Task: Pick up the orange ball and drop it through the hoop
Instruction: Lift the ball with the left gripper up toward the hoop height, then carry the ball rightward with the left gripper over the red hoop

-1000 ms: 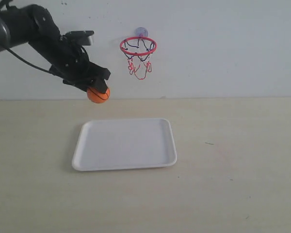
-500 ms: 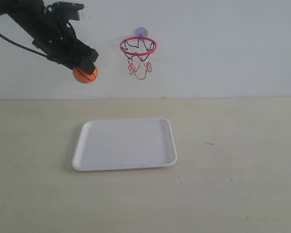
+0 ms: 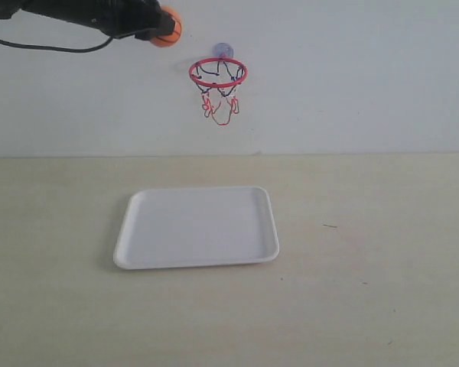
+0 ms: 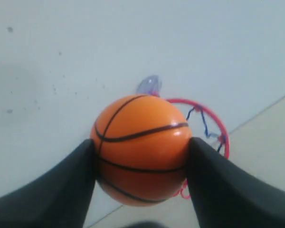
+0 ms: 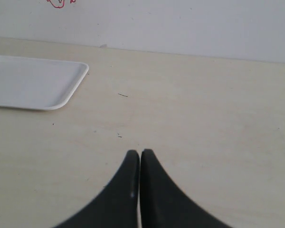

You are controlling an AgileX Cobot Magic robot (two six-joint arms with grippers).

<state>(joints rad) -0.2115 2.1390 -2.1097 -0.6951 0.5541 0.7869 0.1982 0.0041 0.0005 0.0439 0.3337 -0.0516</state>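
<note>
Left gripper [image 4: 140,162]: clamped on the orange ball [image 3: 167,27], one finger on each side across its widest part. The ball hangs higher than the hoop [image 3: 218,84] and just to its left in the exterior view, not over the ring.

Judgement: light, probably slightly squashy, smooth skin. A grip across the middle suits it; off-centre, it may squirt out.

Right gripper [image 5: 140,159]: fingers together, empty, well below the hoop.
</note>
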